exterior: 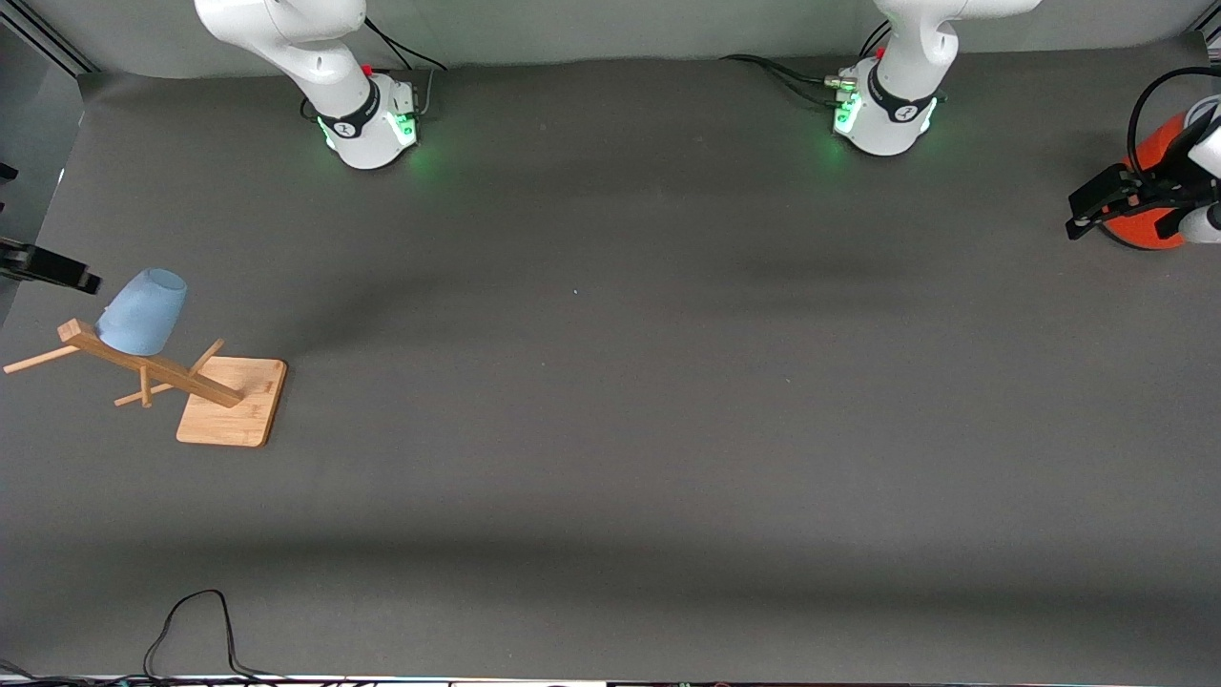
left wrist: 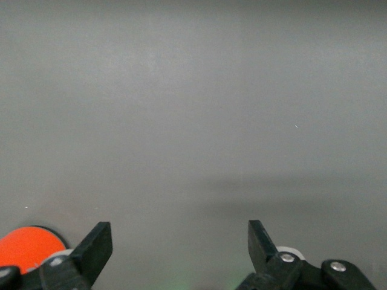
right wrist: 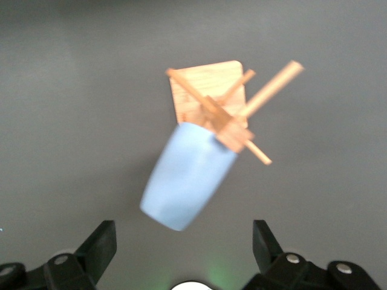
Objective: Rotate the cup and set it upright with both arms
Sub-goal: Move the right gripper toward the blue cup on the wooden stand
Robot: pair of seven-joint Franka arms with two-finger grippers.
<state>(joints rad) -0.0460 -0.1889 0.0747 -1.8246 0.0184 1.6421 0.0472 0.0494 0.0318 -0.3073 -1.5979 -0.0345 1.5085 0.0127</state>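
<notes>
Nothing of the task looks done yet — the cup [exterior: 143, 311] hangs upside down on a peg of a wooden rack [exterior: 153, 367], and neither arm touches it. Taking it off, turning it over between the two grippers and setting it upright all appear to lie ahead.

Going across the front view from its left edge: the right gripper [exterior: 48, 269] shows only as a black tip at the edge of the frame, over the table just beside the cup at the right arm's end. In its own wrist view the right gripper [right wrist: 184, 244] has its fingers spread wide with nothing between them, and the cup [right wrist: 187, 176] sits below them.

Next comes the cup itself: small, pale blue, smooth plastic, tapered, no handle. Its closed base points up and away from the rack, its open mouth sits over the peg. The rack is light wood, a slanted post with thin pegs on a square base, the base nearer the front camera than the cup.

The middle of the dark grey table [exterior: 610, 429] is bare.

At the left arm's end, the left gripper [exterior: 1097, 212] waits over the table in front of an orange cylinder [exterior: 1154, 153]. Its wrist view shows the left gripper [left wrist: 180, 241] spread wide and empty — well apart from the cup.
</notes>
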